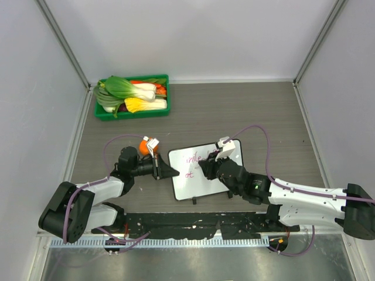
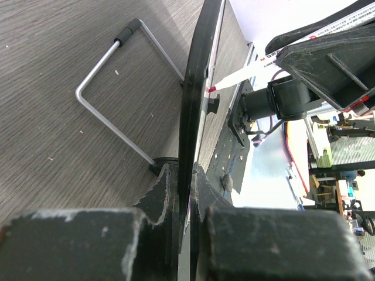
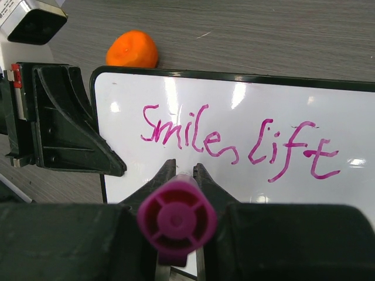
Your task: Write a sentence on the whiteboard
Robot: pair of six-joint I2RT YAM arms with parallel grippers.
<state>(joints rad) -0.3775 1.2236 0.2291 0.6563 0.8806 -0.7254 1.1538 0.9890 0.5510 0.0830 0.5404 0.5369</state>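
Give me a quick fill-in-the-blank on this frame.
The left gripper is shut on the ____'s frame. The right gripper holds a magenta ____. The sentence on the board begins with ____. The round fruit beyond the board is ____ in colour.
Missing: whiteboard; marker; Smile; orange.

My left gripper (image 1: 174, 171) is clamped on the left edge of the whiteboard (image 1: 196, 184), so that side is blocked at the middle of the top view. My right gripper (image 1: 206, 165), pinching the marker (image 3: 176, 219), hangs over the board's centre and crowds its face. An orange (image 1: 144, 147) sits just beside my left wrist, up and left of the board. The green tray (image 1: 133, 113) fills the upper left. The table (image 1: 252, 111) above and right of the board lies open.
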